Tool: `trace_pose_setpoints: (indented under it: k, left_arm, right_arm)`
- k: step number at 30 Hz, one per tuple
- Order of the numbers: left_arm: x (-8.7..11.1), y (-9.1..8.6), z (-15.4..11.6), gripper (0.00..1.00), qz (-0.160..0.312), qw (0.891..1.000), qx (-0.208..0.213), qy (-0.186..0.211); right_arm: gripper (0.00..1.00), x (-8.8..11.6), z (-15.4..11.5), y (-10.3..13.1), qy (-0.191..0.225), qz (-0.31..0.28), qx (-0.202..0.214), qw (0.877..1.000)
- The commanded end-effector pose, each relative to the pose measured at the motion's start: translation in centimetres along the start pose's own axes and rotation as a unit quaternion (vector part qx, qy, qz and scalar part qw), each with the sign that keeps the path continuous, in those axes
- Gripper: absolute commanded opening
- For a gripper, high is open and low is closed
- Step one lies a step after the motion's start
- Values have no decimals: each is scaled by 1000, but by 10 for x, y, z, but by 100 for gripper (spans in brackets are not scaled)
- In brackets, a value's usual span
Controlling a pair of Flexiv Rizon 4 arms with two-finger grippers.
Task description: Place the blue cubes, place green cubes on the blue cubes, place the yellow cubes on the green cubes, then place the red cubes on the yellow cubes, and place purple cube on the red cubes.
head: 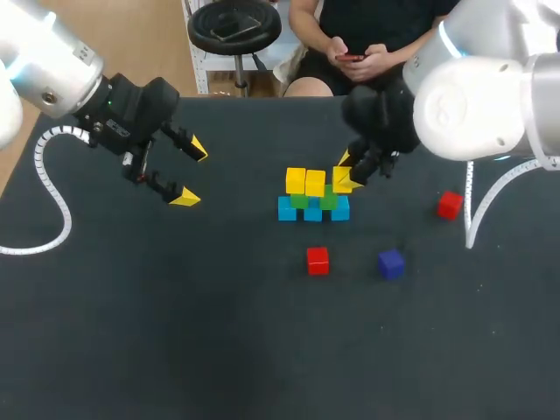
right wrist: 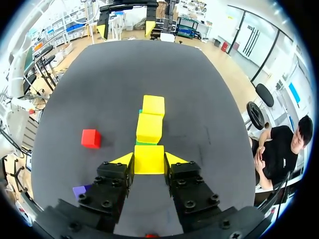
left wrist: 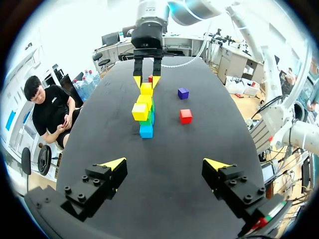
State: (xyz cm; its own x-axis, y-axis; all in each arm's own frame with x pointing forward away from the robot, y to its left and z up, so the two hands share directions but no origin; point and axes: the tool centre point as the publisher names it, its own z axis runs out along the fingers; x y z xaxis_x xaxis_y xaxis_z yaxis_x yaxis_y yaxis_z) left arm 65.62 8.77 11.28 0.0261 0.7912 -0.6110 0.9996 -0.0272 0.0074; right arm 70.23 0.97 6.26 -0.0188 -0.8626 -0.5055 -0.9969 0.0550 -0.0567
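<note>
While the top two layers are not yet begun, the lower part of the build stands. Nearest the robot, one red cube (head: 318,260) and the purple cube (head: 390,263) lie loose on the table (head: 175,332), near each other and apart from the stack. Farther out, the blue cubes (head: 312,212) form a row at the middle. The green cubes (head: 299,200) sit on them, and two yellow cubes (head: 305,182) rest side by side on the green.

At the stack's right end, the right gripper (right wrist: 149,158) is clamped on a third yellow cube (head: 341,179), level with the other two. Whether it already rests on the green layer cannot be told.

A second red cube (head: 450,205) waits well off to the right. The left gripper (head: 191,173) hangs over the table's left side with its fingers spread wide and nothing between them, well apart from the stack.

By this reckoning, the yellow layer is nearly finished. Both red cubes and then the purple one remain to be placed.

The surface is a plain dark mat, with only the cubes lying on it.
</note>
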Motion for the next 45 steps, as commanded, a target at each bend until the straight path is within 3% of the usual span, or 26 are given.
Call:
trace_pose_setpoints:
  k: [1, 45]
  left_arm:
    - [1, 0, 0, 100, 2, 1000, -1, -2]
    - [1, 0, 0, 100, 2, 1000, -1, -2]
  right_arm:
    - [0, -1, 3, -2, 1, -1, -3, 1000]
    - [0, -7, 12, -5, -2, -4, -16, 1000]
